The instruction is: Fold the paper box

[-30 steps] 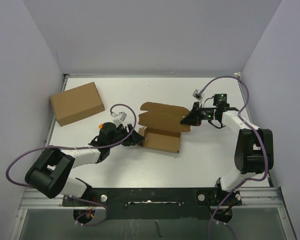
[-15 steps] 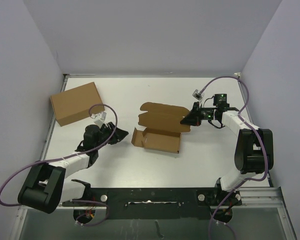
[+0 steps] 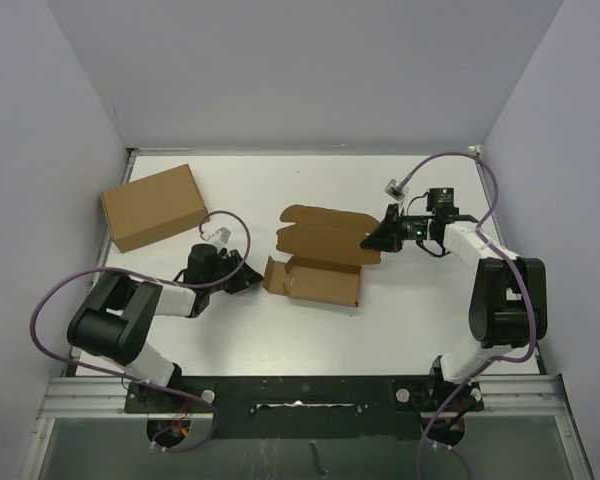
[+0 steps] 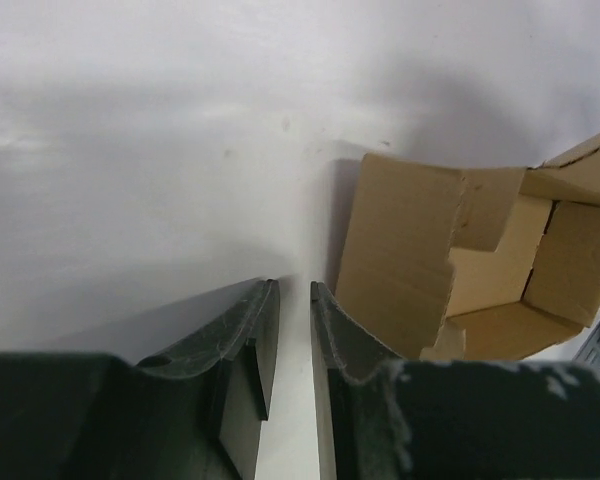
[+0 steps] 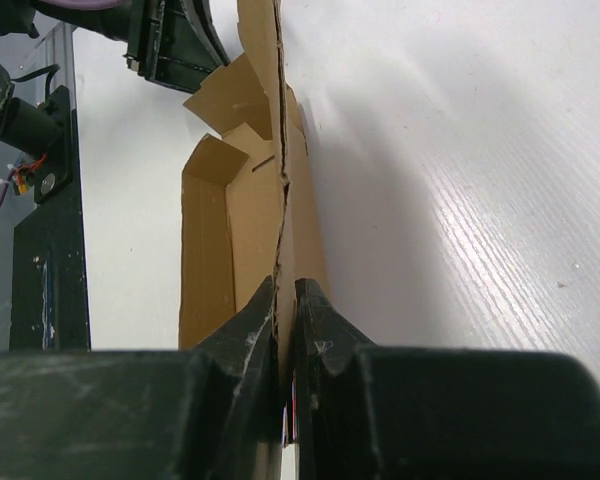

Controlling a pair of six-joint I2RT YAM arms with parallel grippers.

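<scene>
The left gripper (image 3: 246, 278) sits low on the table (image 3: 400, 330), left of centre in the overhead view. A second ago it was right up against the left end of the paper box (image 3: 318, 268). It has since backed away to the left and now stands just beside that end without touching it. Its jaws have been drawing together as it went, and in its own camera the left gripper (image 4: 292, 292) shows only a thin slit of table between the fingers, with nothing in it. The end flap it had been working has sprung outward again and splays toward it. As I see it that fold did not hold and will need another go, perhaps as a push with narrowed fingers.

The right gripper (image 3: 372, 240), right of centre, has not budged. It is clamped on the right-hand edge of the lid panel, and in its wrist view the card runs edge-on straight up from between its fingers (image 5: 263, 305).

The box lies mid-frame, well apart from the larger plain box (image 3: 155, 207) at the upper left. Its long axis runs left to right across the picture, dipping a touch toward the right. The tray faces up, with its front wall toward the bottom of the frame. The lid is laid back toward the top of the frame, still unfolded.
</scene>
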